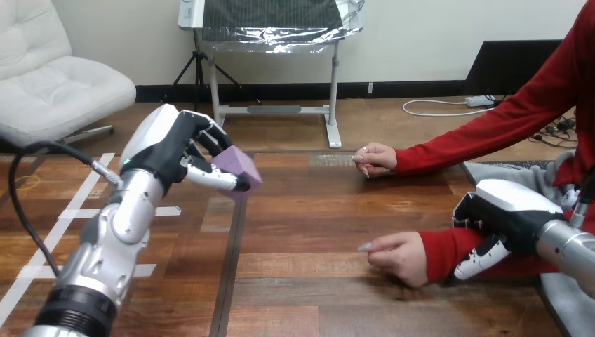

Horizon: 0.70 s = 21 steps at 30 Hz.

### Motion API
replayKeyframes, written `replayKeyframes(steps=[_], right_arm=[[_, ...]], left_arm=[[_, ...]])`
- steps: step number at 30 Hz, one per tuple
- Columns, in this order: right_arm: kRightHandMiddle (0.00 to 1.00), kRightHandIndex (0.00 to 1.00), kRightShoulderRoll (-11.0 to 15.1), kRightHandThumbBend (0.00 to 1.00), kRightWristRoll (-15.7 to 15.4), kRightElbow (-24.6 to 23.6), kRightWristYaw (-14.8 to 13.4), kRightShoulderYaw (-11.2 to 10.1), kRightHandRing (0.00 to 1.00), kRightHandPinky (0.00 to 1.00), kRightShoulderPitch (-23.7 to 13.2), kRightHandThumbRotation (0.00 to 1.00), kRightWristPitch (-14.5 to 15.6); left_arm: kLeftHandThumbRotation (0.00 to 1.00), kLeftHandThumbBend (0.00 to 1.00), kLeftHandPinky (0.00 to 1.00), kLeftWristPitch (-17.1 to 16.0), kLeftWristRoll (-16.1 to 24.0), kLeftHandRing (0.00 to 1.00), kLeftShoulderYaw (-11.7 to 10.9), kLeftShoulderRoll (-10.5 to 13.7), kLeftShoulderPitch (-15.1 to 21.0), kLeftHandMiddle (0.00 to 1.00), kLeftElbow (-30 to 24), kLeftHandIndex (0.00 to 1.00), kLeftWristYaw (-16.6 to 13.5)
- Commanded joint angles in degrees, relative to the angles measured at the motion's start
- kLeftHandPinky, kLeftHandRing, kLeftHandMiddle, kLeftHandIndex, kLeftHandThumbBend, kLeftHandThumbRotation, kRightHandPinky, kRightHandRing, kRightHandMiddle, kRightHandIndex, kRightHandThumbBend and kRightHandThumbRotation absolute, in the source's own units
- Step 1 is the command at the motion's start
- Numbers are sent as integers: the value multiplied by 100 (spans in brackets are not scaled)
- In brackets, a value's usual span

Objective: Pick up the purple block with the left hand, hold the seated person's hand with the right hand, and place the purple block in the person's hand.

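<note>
Closest in is the robot's left arm (105,239), its silver forearm climbing from the bottom left corner and leaning slightly rightwards over the wooden table (316,225). At its top the left hand (165,144) is lifted well off the boards, white back shell turned up and to the left, palm facing right. Its fingers (207,137) are curled over the top of the purple block (238,167) and the thumb runs across the block's near side, so the block is pinched between them in the air, clear of the table. From where I stand the block looks a pale lilac, solid and sharp-edged, tilted so that one corner points right towards the person. Over on the right, the right arm (572,246) comes in low from the edge, and the right hand (509,210) sits on the person's forearm (442,249) in its red sleeve, just behind the wrist. The fingers drop down the far side of the sleeve and the thumb lies across the near side, so the hand is closed round that forearm. Ahead of it the person's nearer hand (400,256) rests on the table loosely fisted, knuckles up. The person's farther hand (377,158) lies on the table farther back, also curled, well apart from the block and from both robot hands.
</note>
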<state>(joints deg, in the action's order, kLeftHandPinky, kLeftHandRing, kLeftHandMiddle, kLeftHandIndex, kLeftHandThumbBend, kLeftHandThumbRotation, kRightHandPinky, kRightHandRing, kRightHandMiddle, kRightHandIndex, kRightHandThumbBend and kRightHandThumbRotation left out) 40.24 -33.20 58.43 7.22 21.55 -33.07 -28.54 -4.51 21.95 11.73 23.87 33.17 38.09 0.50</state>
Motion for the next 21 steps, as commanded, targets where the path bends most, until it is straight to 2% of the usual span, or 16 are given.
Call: replayKeyframes(steps=[1, 7, 13, 21], right_arm=[[27, 27, -2, 79, 327, -468, -39, -339, 22, 20, -285, 28, -150], [26, 26, -6, 80, 480, -625, -10, -426, 21, 20, -310, 27, -215], [26, 27, -47, 81, 463, -840, 53, -435, 21, 21, -357, 30, -102], [27, 28, -190, 83, 572, -1303, 286, -477, 23, 23, -333, 32, 229]], left_arm=[[0, 60, 30, -83, -175, 37, -178, -245, 93, 44, -322, 47, -145], [0, 60, 32, -115, -227, 37, -173, -436, 95, 44, -255, 47, -227], [0, 60, 31, -141, -281, 36, -178, -671, 126, 43, -149, 47, -274], [0, 61, 33, -234, -394, 38, -180, -1000, 263, 44, 115, 47, -269]])
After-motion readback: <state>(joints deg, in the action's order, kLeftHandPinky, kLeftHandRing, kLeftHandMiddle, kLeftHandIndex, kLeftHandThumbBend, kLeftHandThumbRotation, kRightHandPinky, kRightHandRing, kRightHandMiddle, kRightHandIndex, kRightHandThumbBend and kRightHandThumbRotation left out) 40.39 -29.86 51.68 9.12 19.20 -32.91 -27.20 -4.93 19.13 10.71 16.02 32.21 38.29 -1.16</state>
